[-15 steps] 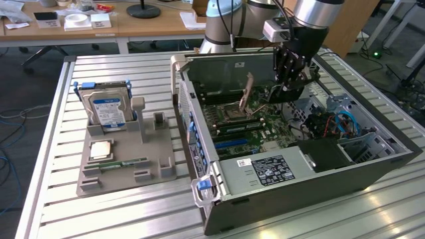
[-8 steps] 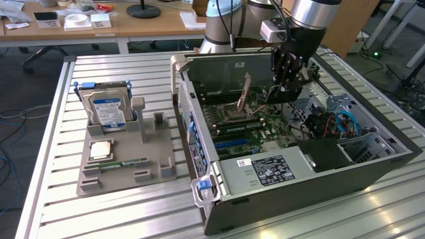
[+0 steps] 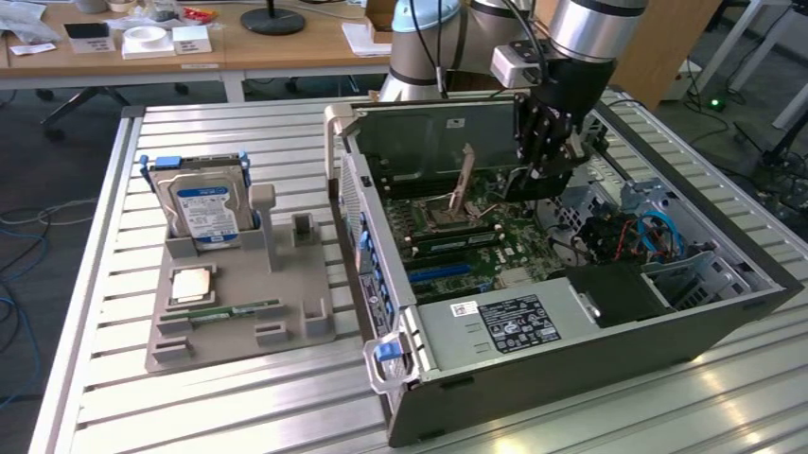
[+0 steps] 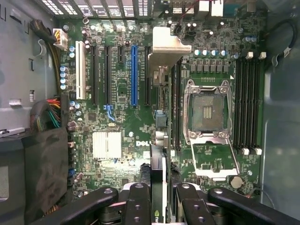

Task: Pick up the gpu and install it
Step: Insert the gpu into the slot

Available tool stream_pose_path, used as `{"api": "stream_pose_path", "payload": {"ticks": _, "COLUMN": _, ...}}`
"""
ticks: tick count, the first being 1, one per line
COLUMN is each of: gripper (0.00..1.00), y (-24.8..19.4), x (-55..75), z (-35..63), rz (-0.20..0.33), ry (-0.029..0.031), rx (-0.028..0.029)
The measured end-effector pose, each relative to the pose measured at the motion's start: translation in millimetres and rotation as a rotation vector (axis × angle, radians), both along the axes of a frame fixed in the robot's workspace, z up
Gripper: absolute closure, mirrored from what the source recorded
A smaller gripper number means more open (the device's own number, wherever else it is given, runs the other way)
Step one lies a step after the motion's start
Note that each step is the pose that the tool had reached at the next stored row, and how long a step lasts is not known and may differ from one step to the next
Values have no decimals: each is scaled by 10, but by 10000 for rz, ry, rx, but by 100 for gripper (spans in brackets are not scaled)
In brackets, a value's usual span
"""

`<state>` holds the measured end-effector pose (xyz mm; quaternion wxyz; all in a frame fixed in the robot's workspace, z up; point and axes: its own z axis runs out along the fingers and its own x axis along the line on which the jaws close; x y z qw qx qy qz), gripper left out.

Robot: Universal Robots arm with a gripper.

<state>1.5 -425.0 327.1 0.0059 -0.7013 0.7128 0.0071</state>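
Observation:
In the wrist view the gpu [image 4: 157, 178] appears edge-on as a thin black card. Its silver metal bracket [image 4: 166, 49] is at the far end, toward the case's rear slot openings. My gripper [image 4: 158, 201] is shut on the card's near end, one black finger [image 4: 138, 201] on each side. The card hangs over the green motherboard [image 4: 117, 93], between the blue slot [image 4: 134, 75] and the empty processor socket [image 4: 208, 112]. I cannot tell whether it touches a slot. In the exterior view my gripper [image 3: 546, 182] reaches down into the open computer case [image 3: 569, 322].
A grey holder tray [image 3: 240, 293] lies at the exterior view's left of the case. It carries a silver hard drive [image 3: 202, 213], a processor chip [image 3: 192, 284] and a green memory stick [image 3: 240, 310]. Cable bundles [image 4: 47, 112] and the case walls crowd the motherboard.

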Motion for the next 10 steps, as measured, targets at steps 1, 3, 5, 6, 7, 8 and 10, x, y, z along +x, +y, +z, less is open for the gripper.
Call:
{"api": "stream_pose_path", "payload": {"ticks": 1, "gripper": 74, "y": 0, "x": 0, "z": 0, "rz": 2, "ry": -1, "rx": -1}}
{"api": "stream_pose_path", "payload": {"ticks": 3, "gripper": 74, "y": -3, "x": -1, "z": -2, "rz": 2, "ry": -3, "rx": 2}}
{"api": "stream_pose_path", "payload": {"ticks": 5, "gripper": 74, "y": -16, "x": -3, "z": -2, "rz": -1, "ry": -2, "rx": 1}}
{"api": "stream_pose_path", "payload": {"ticks": 6, "gripper": 74, "y": -29, "x": -3, "z": -2, "rz": -1, "ry": -3, "rx": 2}}
{"api": "stream_pose_path", "payload": {"ticks": 7, "gripper": 74, "y": -34, "x": -3, "z": -2, "rz": -1, "ry": -3, "rx": 1}}
{"api": "stream_pose_path", "payload": {"ticks": 8, "gripper": 74, "y": -39, "x": -4, "z": -3, "rz": -1, "ry": -3, "rx": 1}}
{"api": "stream_pose_path", "payload": {"ticks": 10, "gripper": 74, "y": -43, "x": -10, "z": -9, "rz": 0, "ry": -9, "rx": 2}}
